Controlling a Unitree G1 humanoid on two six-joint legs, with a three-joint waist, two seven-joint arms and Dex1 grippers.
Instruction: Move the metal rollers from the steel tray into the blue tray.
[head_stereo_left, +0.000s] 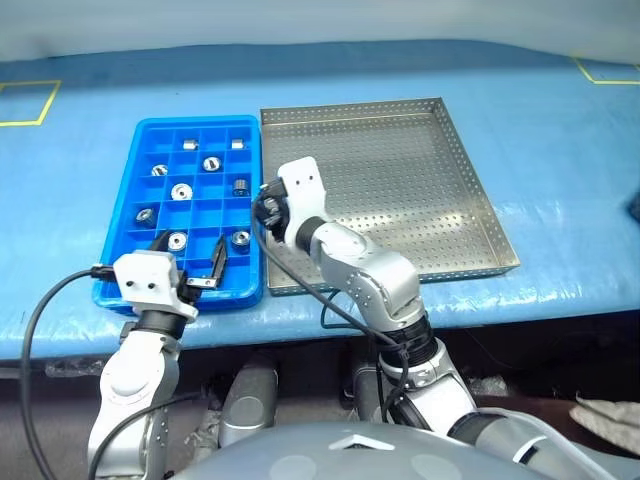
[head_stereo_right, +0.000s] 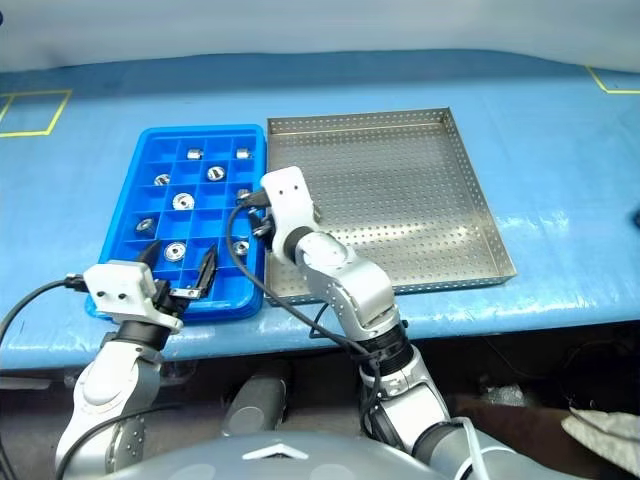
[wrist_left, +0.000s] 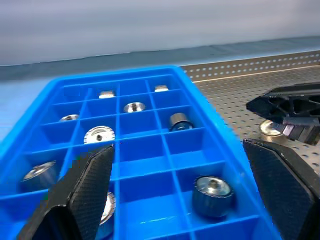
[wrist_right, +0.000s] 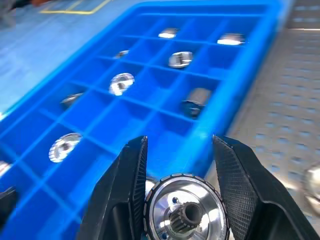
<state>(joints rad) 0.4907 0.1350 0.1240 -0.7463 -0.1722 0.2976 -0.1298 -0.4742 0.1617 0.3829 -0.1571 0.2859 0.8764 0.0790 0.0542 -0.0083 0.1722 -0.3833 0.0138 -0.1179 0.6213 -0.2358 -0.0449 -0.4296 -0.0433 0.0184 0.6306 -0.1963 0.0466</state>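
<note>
One metal roller (wrist_right: 186, 216) is clamped in the right gripper (wrist_right: 180, 187) at the blue tray (head_stereo_left: 128, 190)'s right rim, awaiting release onto the steel tray; the left gripper (head_stereo_left: 196, 262) is open.

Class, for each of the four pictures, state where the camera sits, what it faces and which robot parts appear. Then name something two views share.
Left eye view: head, looking down at blue tray, steel tray; both arms.
Right eye view: the same scene.
Left wrist view: over left gripper, open; facing the rollers.
Right wrist view: over right gripper, shut on a roller.
Shared: both wrist views show the blue tray.
</note>
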